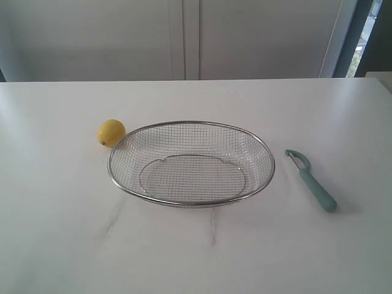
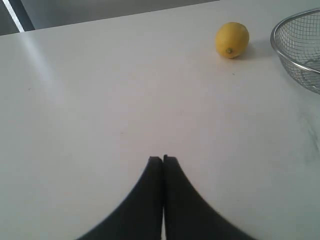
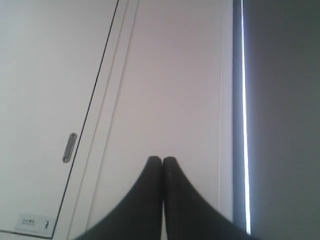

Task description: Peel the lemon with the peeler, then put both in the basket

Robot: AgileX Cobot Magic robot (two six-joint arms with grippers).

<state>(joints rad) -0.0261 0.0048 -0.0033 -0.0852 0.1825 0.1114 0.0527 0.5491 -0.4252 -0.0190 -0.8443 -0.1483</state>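
A small yellow lemon [image 1: 111,132] rests on the white table just left of the silver wire-mesh basket [image 1: 264,147], which stands mid-table with nothing in it. The teal-handled peeler [image 1: 312,180] lies flat to the basket's right. Neither arm shows in the exterior view. In the left wrist view my left gripper [image 2: 163,158] is shut and holds nothing, hovering over bare table well short of the lemon [image 2: 232,40] and the basket's rim [image 2: 285,56]. My right gripper [image 3: 162,159] is also shut with nothing in it, and faces pale wall panels instead of the table.
The white table [image 1: 55,202] stretches wide on all sides of the three objects. Pale cabinet panels [image 1: 184,37] stand behind its far edge. A panel handle [image 3: 69,147] shows in the right wrist view.
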